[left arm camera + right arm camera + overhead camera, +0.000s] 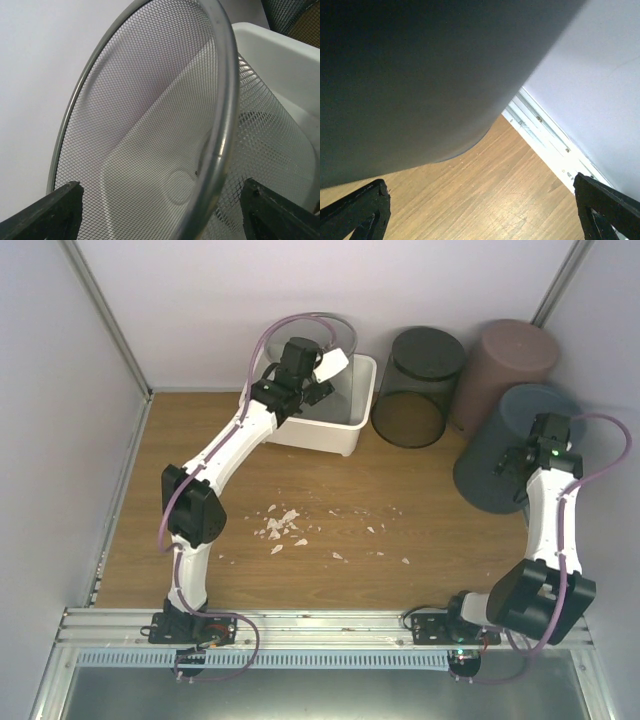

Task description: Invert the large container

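Note:
A silver mesh basket (150, 100) sits tilted inside a white tub (345, 420) at the back of the table. My left gripper (318, 375) hangs over the tub. In the left wrist view it (162, 200) is open, and the basket's metal rim (225, 100) runs between the spread fingers (50, 212). A large grey-blue bin (505, 445) stands at the right with its closed end up. My right gripper (515, 465) is against its right side. In the right wrist view it (480, 200) is open and empty, with the bin's wall (420, 75) just above the fingers (360, 210).
A black mesh bin (415, 385) and a mauve bin (505, 365) stand at the back right, beside the tub and the grey bin. White paper scraps (283, 525) lie on the wooden table (400, 500). Walls close in the left, back and right (600, 75).

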Action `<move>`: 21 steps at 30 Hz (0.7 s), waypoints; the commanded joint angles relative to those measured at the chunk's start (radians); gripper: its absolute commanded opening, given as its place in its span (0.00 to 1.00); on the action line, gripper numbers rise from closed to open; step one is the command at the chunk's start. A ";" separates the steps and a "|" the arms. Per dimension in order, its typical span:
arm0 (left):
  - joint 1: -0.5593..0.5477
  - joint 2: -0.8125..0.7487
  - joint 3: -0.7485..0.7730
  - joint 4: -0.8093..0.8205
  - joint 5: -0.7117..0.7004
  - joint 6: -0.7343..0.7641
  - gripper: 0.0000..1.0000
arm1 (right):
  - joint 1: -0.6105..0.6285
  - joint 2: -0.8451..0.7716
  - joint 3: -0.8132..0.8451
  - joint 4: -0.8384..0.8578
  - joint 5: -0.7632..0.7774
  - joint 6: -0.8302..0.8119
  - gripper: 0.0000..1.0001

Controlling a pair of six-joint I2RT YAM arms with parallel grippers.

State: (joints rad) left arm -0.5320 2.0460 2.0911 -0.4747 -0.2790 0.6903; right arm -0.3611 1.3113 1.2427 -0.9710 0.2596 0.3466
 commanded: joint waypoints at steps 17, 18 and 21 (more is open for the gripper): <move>0.002 -0.003 0.081 -0.388 0.030 0.223 0.65 | -0.030 -0.055 -0.027 -0.052 -0.141 -0.055 1.00; 0.000 -0.005 0.082 -0.392 0.031 0.227 0.63 | -0.031 -0.059 -0.028 -0.051 -0.142 -0.056 1.00; -0.007 -0.004 0.083 -0.419 0.028 0.245 0.54 | -0.030 -0.054 -0.017 -0.055 -0.158 -0.057 1.00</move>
State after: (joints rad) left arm -0.5278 2.0525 2.1582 -0.8127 -0.2733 0.9009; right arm -0.3840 1.2694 1.2236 -0.9943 0.1371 0.3088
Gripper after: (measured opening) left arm 0.589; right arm 0.996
